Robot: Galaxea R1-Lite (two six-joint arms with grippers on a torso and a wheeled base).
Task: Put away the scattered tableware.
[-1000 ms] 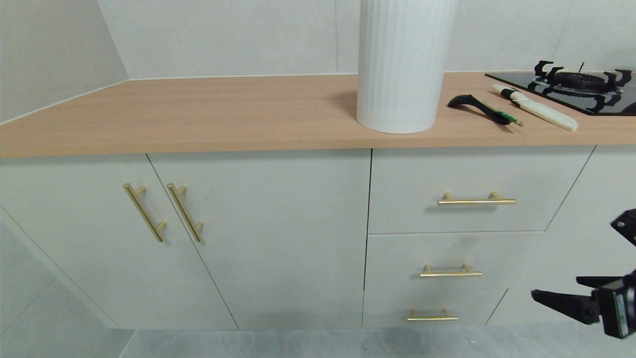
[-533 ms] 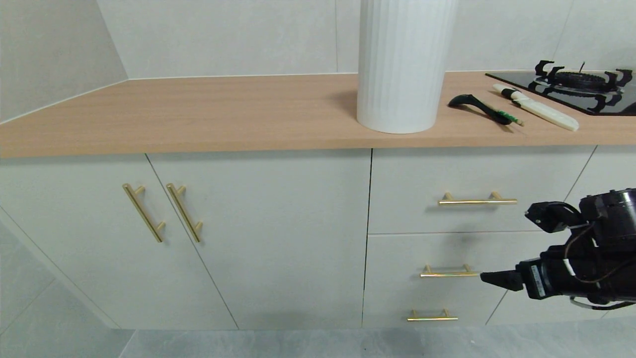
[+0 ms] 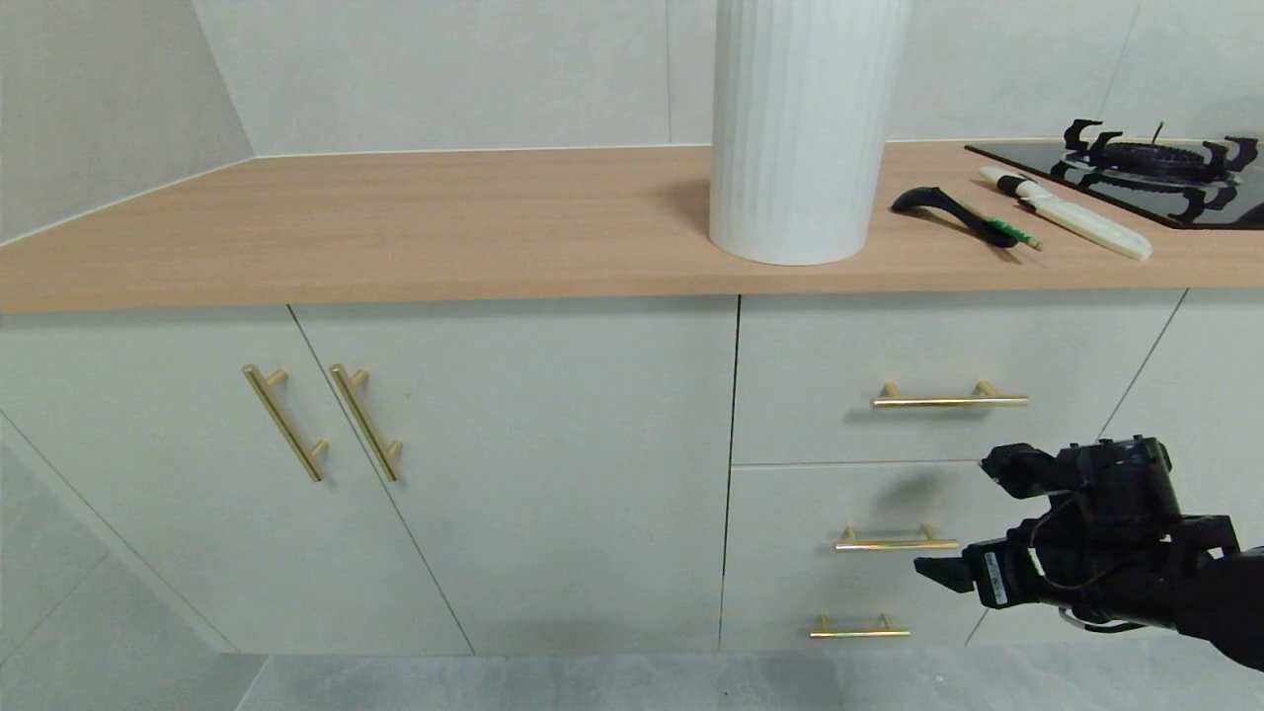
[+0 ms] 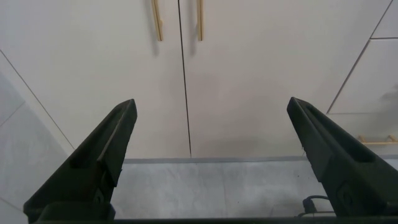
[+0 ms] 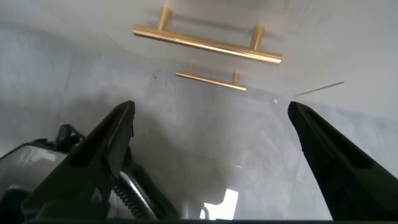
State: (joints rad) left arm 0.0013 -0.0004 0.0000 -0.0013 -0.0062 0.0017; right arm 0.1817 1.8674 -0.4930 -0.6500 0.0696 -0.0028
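On the wooden countertop [image 3: 395, 227], right of a tall white ribbed cylinder [image 3: 795, 128], lie a black ladle [image 3: 948, 210], a thin green-handled utensil [image 3: 1012, 232] and a white knife [image 3: 1071, 217]. My right gripper [image 3: 953, 513] hangs open well below them, in front of the drawer stack and just right of the middle drawer handle [image 3: 896, 542]. In the right wrist view the gripper [image 5: 211, 109] is open and empty, with the middle handle [image 5: 208, 43] and the bottom handle [image 5: 211, 79] ahead. My left gripper [image 4: 211, 104] stands open and empty, low before the cabinet doors [image 4: 249, 81].
A black gas hob [image 3: 1155, 168] sits at the counter's far right. The top drawer has a brass handle [image 3: 948, 400], the bottom drawer another [image 3: 859, 630]. Two cabinet doors with brass handles [image 3: 326, 420] are to the left. Grey floor [image 3: 494, 681] lies below.
My right gripper has come in from the lower right edge, gone down and moved left to the front of the drawers. The items on the counter have not moved.
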